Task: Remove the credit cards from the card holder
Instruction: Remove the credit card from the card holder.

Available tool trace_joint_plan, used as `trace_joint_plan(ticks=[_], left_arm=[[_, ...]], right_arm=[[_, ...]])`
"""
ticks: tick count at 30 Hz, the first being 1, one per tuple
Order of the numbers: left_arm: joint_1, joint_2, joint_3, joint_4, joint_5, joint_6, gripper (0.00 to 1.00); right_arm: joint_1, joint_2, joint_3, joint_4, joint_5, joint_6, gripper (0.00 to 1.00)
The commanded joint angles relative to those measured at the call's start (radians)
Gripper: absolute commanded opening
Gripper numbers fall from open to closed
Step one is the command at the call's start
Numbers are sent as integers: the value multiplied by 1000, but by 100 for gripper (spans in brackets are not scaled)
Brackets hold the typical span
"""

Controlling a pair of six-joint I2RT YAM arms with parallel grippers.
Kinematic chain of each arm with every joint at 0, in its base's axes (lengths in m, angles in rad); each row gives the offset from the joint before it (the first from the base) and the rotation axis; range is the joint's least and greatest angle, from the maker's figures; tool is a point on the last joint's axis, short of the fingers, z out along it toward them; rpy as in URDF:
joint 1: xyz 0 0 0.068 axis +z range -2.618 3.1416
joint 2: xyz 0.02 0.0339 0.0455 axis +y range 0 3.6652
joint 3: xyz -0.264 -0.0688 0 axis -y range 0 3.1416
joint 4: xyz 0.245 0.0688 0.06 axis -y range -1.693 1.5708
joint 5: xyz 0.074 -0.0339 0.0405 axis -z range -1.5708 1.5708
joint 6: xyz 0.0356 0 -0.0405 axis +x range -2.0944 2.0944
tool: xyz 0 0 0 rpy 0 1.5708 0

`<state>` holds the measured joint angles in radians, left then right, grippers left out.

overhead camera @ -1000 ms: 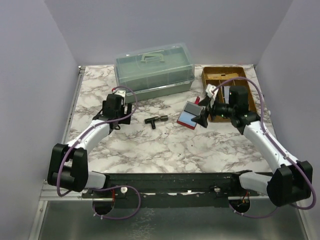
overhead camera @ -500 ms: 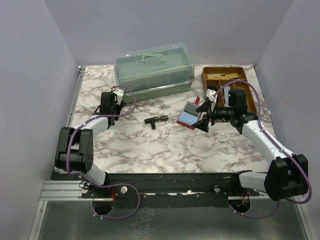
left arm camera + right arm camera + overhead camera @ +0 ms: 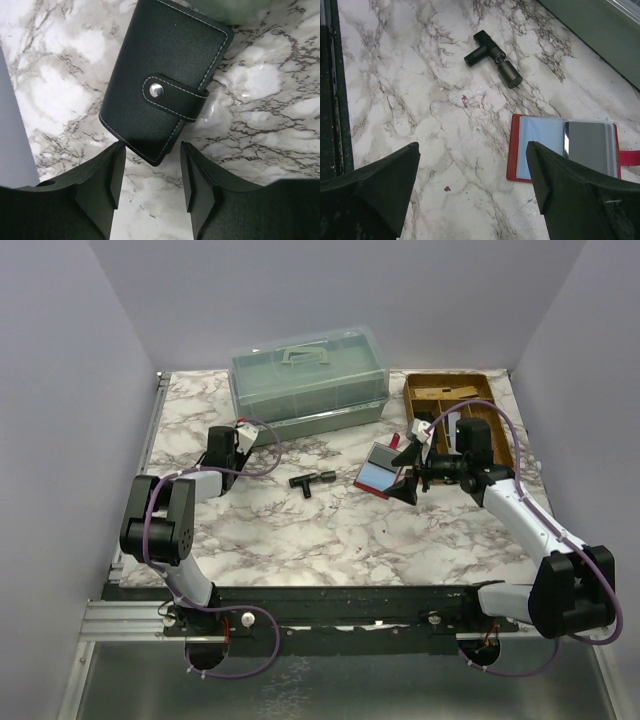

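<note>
The card holder [image 3: 511,150] is red and lies open on the marble, also visible from above [image 3: 380,468]. In its sleeves sit the credit cards, one pale blue [image 3: 540,145] and one silvery grey [image 3: 587,147]. My right gripper [image 3: 474,147] hovers just left of the holder with its jaws wide apart and nothing between them; from above it [image 3: 408,472] sits at the holder's right edge. My left gripper [image 3: 152,150] is at the back left [image 3: 228,442], jaws partly apart over bare marble, its tips at the corner of a closed black wallet [image 3: 165,80].
A clear-lidded green box [image 3: 308,380] stands at the back centre, its edge showing above the black wallet. A wooden tray [image 3: 450,390] is at the back right. A black T-shaped part [image 3: 313,480] [image 3: 492,50] lies between the arms.
The left arm has moved lower and its jaws have narrowed to about half. The right gripper turned slightly beside the red holder, still wide apart.
</note>
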<state>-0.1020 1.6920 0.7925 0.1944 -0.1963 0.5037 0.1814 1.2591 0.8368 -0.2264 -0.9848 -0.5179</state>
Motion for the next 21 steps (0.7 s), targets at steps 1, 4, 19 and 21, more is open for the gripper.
trace_joint_plan(ticks=[1,4,19,21], left_arm=[[-13,54,33,19,-37,78,54],[-21,83,48,16,-36,93,46],[-32,-37,24,-138,-22,27,0],[-33,-95,38,-272,11,-27,0]], right_arm=[[-2,16,28,-15,-12,-14,94],[-2,19,28,-14,-9,-16,94],[-4,25,29,-20,-21,-16,94],[-3,27,31,-25,-26,-17,94]])
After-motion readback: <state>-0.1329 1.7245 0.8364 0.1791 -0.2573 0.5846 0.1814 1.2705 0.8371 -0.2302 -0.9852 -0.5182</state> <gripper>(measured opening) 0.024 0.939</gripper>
